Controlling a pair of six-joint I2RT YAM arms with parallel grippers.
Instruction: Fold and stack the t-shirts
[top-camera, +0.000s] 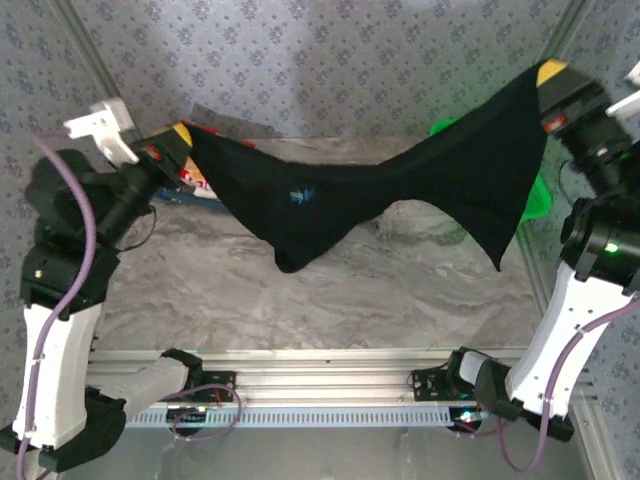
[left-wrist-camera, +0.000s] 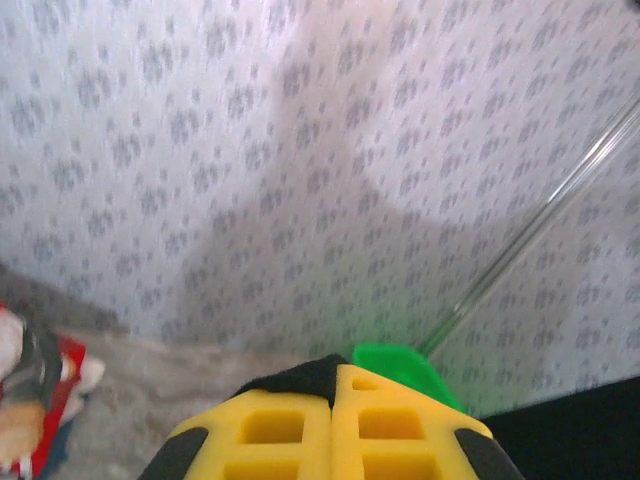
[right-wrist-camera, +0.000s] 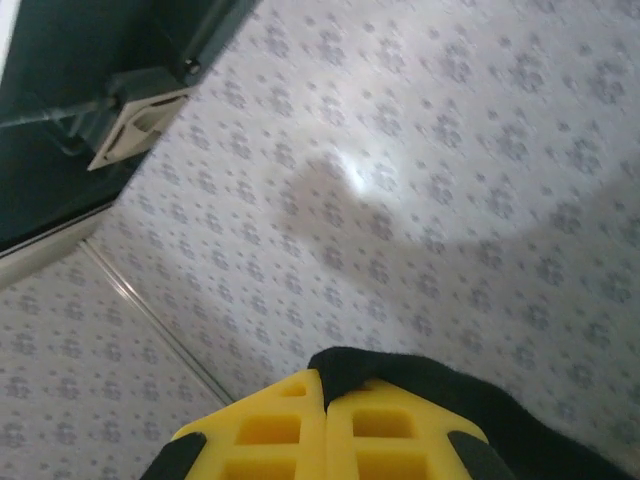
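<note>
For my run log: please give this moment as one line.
dark shirt held up, sagging | left gripper shut on it | right gripper shut on it

Black t-shirt (top-camera: 400, 190) is up in the air, stretched wide between left hand (top-camera: 183, 135) and right hand (top-camera: 550, 72), each clamped on an edge. The right end sits higher than the left. The cloth sags in the middle. Its lowest fold hangs left of centre over the worktop (top-camera: 300, 300), contact unclear, and a pointed flap droops under the right end. There is a small blue mark (top-camera: 300, 195) on the left part. Red-and-white t-shirt (left-wrist-camera: 30, 400) lies folded over a blue one at far left on the worktop, mostly hidden.
</note>
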